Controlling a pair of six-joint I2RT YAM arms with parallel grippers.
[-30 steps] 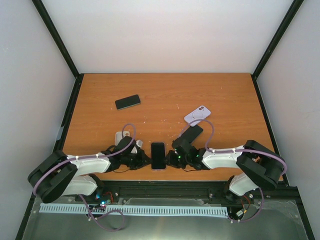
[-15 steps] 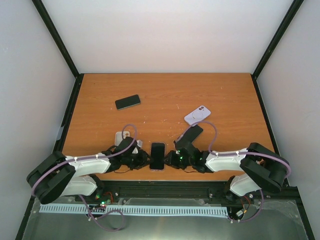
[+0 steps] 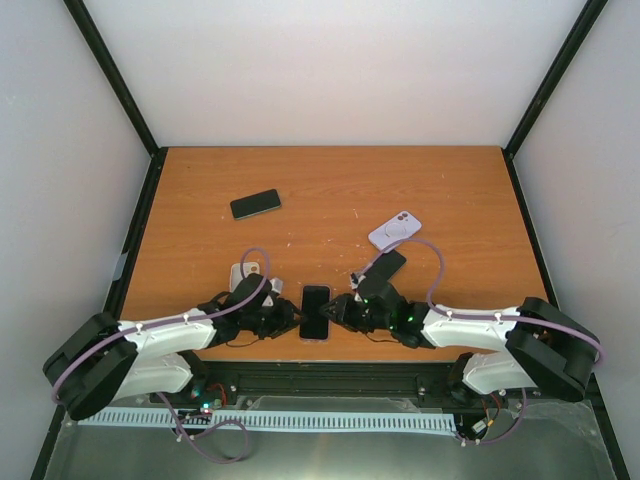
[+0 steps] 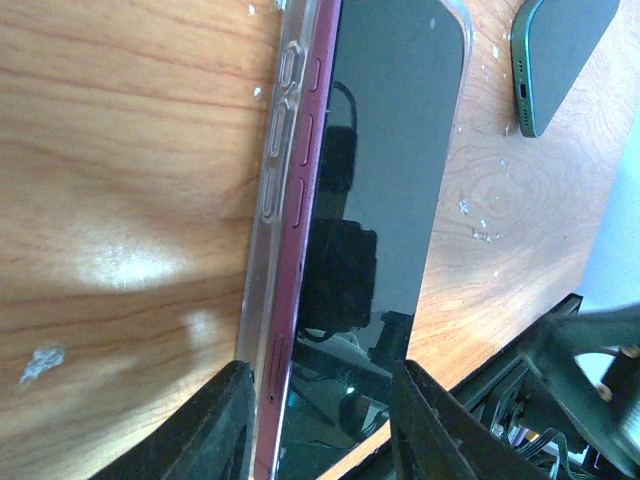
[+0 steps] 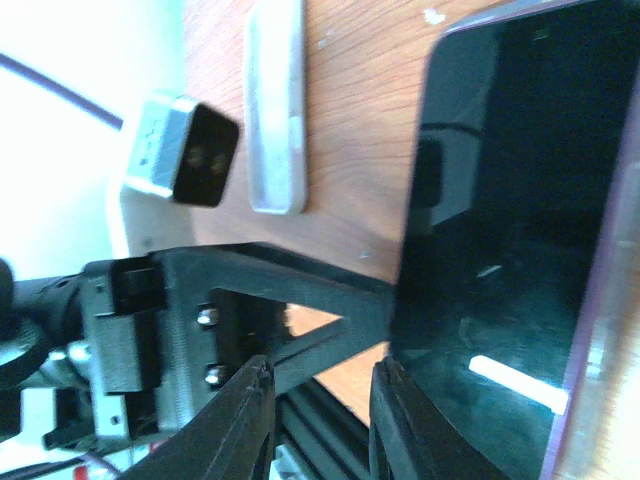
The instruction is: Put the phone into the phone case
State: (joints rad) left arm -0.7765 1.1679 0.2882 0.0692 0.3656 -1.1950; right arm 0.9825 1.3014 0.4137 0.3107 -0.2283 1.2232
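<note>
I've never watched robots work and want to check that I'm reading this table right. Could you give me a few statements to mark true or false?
1. A black phone lies alone on the far left part of the table. True.
2. The middle phone, between the two arms, lies screen down. False: its dark screen faces up.
3. A clear case runs along the middle phone's side. True.
4. The right arm's jaws grip the dark green phone. False: it lies on the table beyond them, and they stand apart beside the middle phone.
5. The pale phone case with a camera cutout lies right of centre. True.
</note>
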